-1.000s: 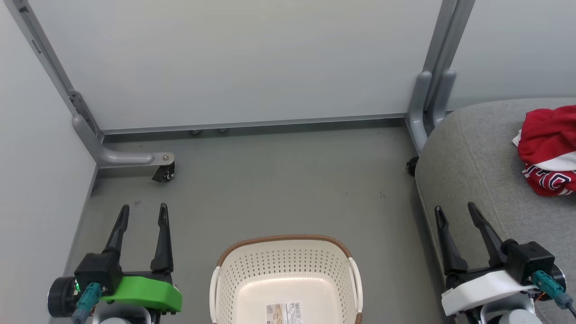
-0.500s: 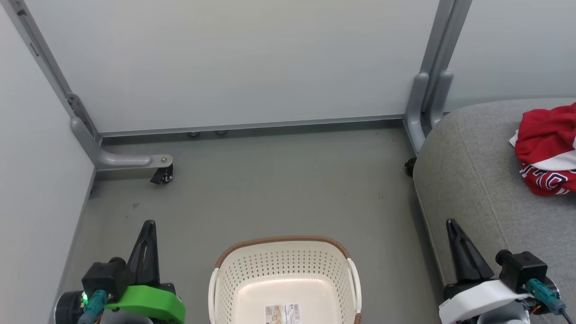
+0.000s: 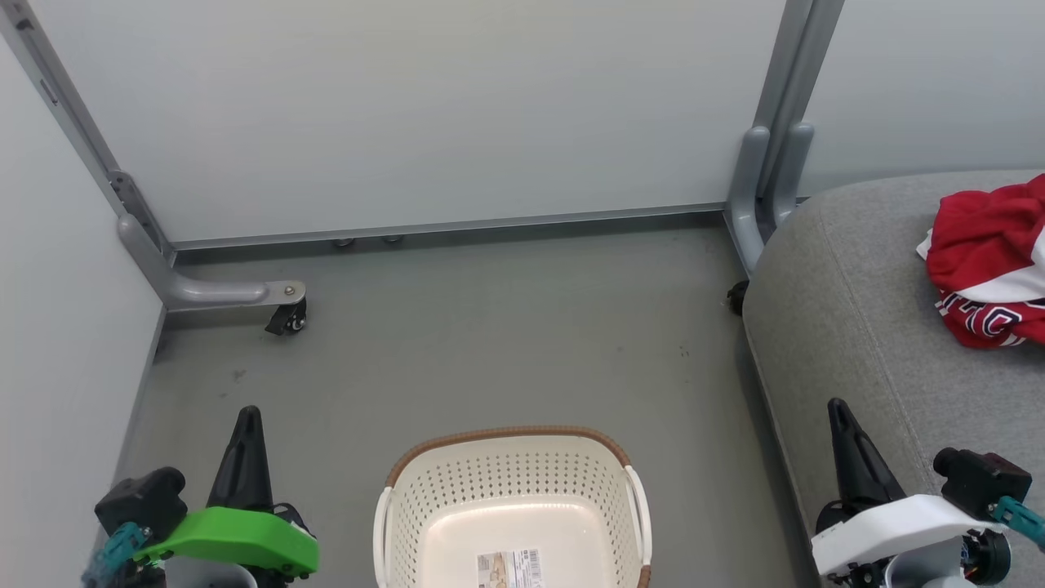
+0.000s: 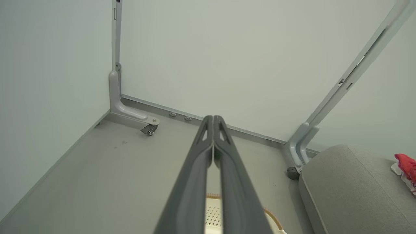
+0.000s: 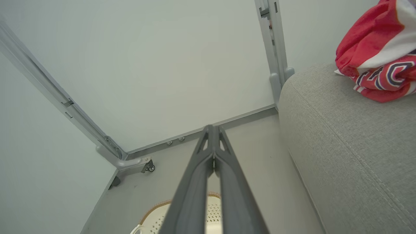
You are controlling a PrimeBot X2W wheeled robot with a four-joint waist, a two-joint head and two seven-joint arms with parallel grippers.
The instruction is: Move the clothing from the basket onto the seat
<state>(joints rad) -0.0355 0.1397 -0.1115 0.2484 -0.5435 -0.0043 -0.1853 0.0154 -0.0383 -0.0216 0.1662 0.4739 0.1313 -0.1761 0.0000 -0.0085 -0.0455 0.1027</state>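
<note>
We cannot see the whole basket point(image 3: 506, 433): the bottom edge of the head view cuts off its near half, and in both wrist views the closed fingers cover most of it, leaving a bit of brown rim and perforated wall. The clothing point(image 3: 984, 261) is also cut off, by the right edge of the head view. It is a crumpled red heap with white trim and dark, white-edged lettering that we cannot read, lying on the seat point(image 3: 849, 310), well apart from the basket. We cannot tell how many pieces are in the heap. In the part of the basket that shows, a paper label point(image 3: 510, 567) lies on the cream base. The left gripper point(image 3: 247, 416) is clenched, its two dark fingers pressed flat against each other, above the floor point(image 3: 506, 327) to the basket's left. The right gripper point(image 3: 838, 408) is clenched the same way, seen against the seat's edge. Pale partition panels point(image 3: 457, 114) in grey frames close off the back and left. A caster point(image 3: 287, 317) stands at the left frame foot, and a second caster point(image 3: 737, 298) is half hidden between the seat and the right post.
</note>
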